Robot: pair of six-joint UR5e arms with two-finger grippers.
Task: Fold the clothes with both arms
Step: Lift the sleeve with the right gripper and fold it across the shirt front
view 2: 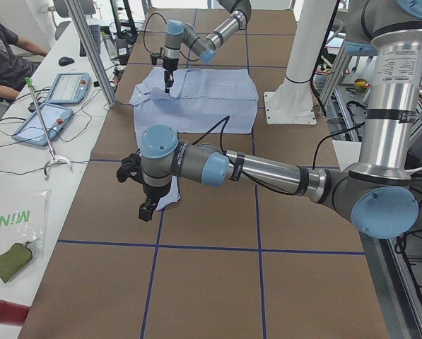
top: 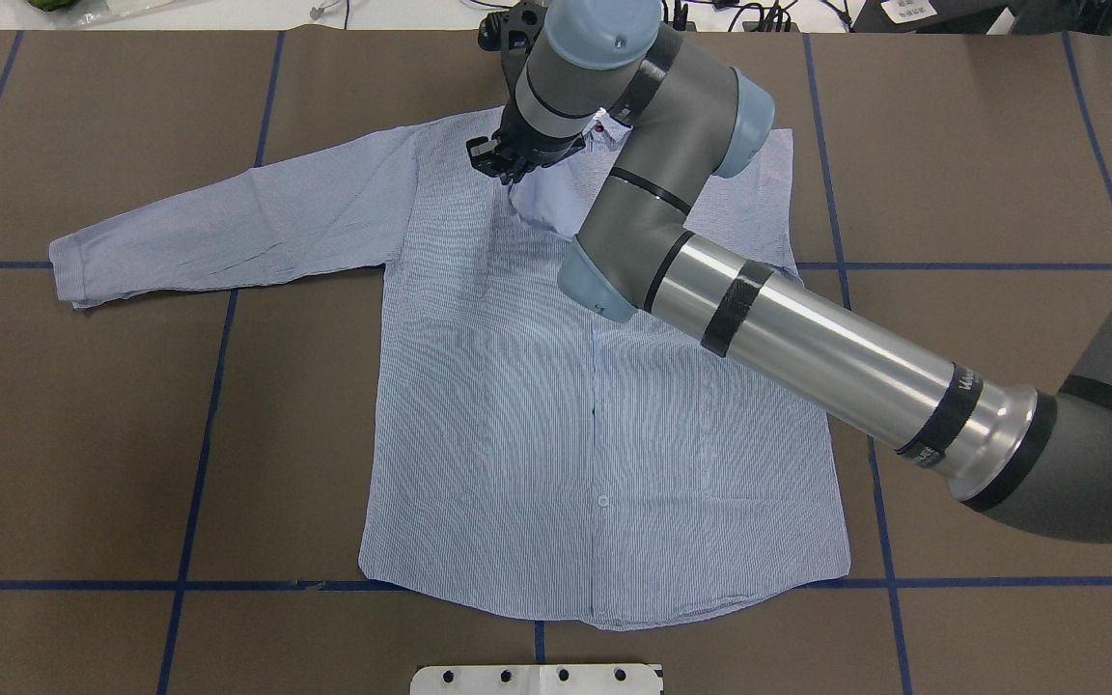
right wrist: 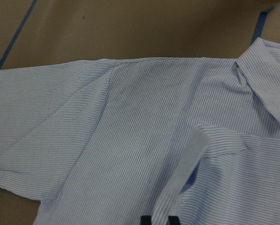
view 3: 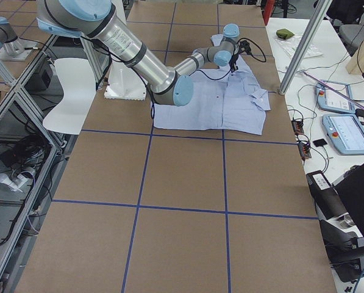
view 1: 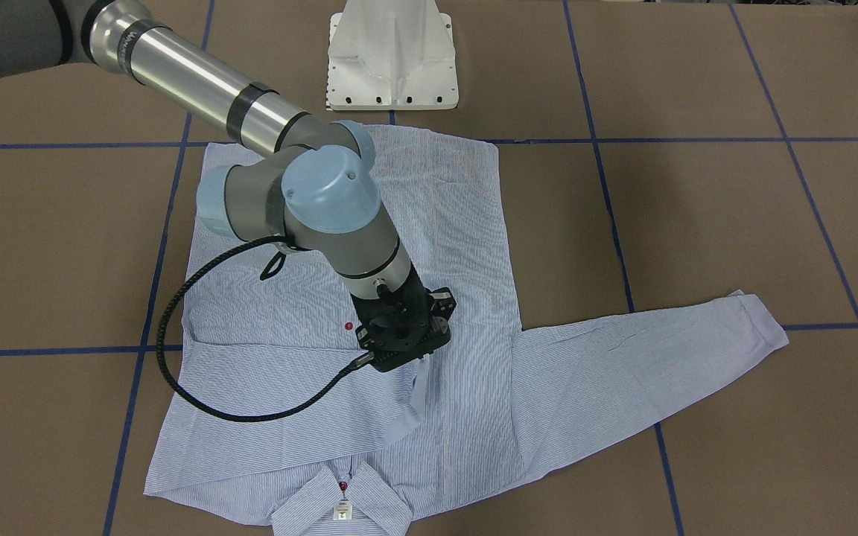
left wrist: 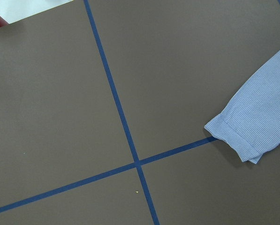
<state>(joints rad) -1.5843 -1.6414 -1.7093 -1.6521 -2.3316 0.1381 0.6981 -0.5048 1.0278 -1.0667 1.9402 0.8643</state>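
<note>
The light blue striped shirt (top: 566, 415) lies flat, front up, with its collar (view 1: 343, 506) on the far side from the robot. One sleeve stretches out flat to the robot's left, its cuff (left wrist: 243, 131) on a blue tape line. The other sleeve is folded over the chest. My right gripper (right wrist: 159, 219) is starting to open, letting go of that sleeve's cuff end (view 1: 418, 394) just above the chest near the collar; it also shows in the overhead view (top: 503, 166). My left gripper (view 2: 146, 210) hangs above the outstretched cuff; I cannot tell whether it is open or shut.
The white pedestal base (view 1: 392, 59) stands at the shirt's hem side. The right arm's black cable (view 1: 176, 357) loops over the shirt's edge. Blue tape lines (left wrist: 116, 103) grid the brown table. A side bench with tablets (view 2: 62, 88) and a seated person (view 2: 2, 56) runs along the collar side.
</note>
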